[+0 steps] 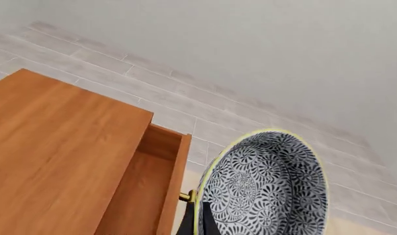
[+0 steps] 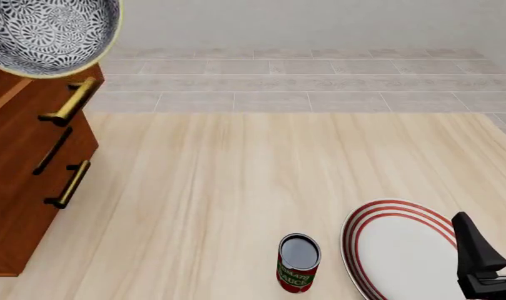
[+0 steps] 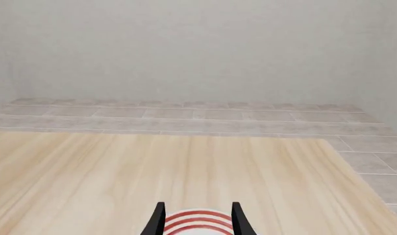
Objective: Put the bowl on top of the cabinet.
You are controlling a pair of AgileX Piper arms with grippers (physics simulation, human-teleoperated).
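Note:
The bowl (image 1: 264,186), patterned dark grey-blue on white with a pale yellow rim, hangs tilted in the air. My left gripper (image 1: 198,224) is shut on its rim, one dark finger inside and one outside. In the front view the bowl (image 2: 49,31) is at the top left, above the front edge of the reddish-brown cabinet (image 2: 24,156), and it hides the left gripper. The left wrist view shows the cabinet's flat top (image 1: 55,147) beside the bowl, and the top drawer (image 1: 146,191) stands pulled out. My right gripper (image 2: 496,234) is open, low over the plate.
A white plate with red rings (image 2: 403,250) lies at the front right, under the right gripper (image 3: 198,215). A tomato sauce can (image 2: 299,262) stands just left of it. Brass bar handles (image 2: 74,100) stick out from the cabinet's front.

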